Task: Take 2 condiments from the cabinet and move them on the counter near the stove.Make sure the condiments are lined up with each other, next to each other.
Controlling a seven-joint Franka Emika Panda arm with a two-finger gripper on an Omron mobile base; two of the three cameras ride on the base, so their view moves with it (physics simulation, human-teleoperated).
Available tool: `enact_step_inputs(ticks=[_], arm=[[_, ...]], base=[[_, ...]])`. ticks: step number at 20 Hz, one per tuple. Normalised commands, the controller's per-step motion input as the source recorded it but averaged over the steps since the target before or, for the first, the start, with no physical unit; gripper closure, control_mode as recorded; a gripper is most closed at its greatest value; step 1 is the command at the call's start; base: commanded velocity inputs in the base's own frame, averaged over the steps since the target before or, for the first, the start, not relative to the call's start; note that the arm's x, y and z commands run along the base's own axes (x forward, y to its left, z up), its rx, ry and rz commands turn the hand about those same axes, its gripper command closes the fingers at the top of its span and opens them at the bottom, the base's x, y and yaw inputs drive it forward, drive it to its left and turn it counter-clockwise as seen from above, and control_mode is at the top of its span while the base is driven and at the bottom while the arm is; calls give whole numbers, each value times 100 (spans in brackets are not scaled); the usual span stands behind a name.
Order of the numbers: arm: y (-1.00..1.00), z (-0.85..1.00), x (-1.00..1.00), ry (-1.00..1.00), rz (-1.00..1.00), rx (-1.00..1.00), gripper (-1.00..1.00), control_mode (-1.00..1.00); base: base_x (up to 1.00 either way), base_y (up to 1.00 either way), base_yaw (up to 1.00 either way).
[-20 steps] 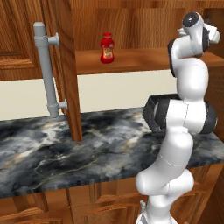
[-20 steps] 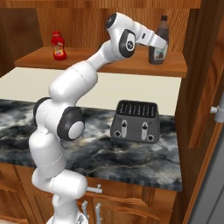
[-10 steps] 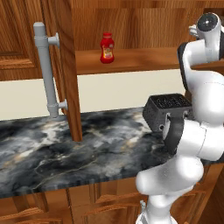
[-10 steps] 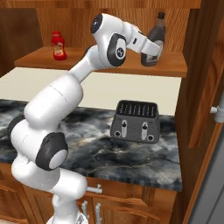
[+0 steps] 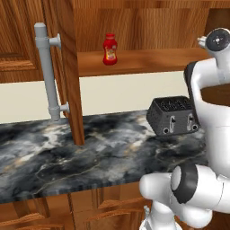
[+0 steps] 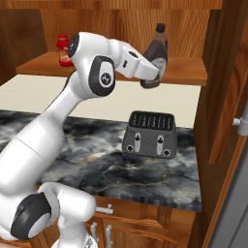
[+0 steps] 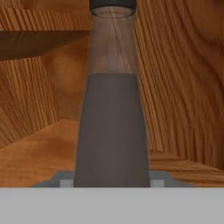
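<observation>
The dark bottle [image 6: 156, 55] is off the cabinet shelf [image 6: 186, 72], held tilted between the fingers of the gripper [image 6: 151, 80]; the ketchup bottle [image 5: 109, 49] stands well apart.

Kitchen: marble counter [image 5: 67, 157], toaster [image 6: 149, 133], wood wall cabinet [image 5: 67, 67], ketchup bottle [image 5: 109, 49] on shelf.

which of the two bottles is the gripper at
The taller dark grey-brown bottle with the black cap, held off the shelf; the gripper is at its base. The small red ketchup bottle stands apart, far left.
</observation>
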Motion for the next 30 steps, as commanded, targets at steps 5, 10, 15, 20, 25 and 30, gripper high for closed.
enact_step_inputs(ticks=[5,10,15,20,25,30], arm=[[54,20,-98,9,0,0,100,-100],[89,7,-89,13,4,0,100,-100],[100,0,-72,6,12,0,100,-100],[96,-6,-37,2,13,0,100,-100],[77,-30,0,12,16,0,100,-100],[30,-31,0,2,9,0,100,-100]], base=[[0,0,0],[0,0,0],[0,0,0],[0,0,0],[0,0,0],[0,0,0]])
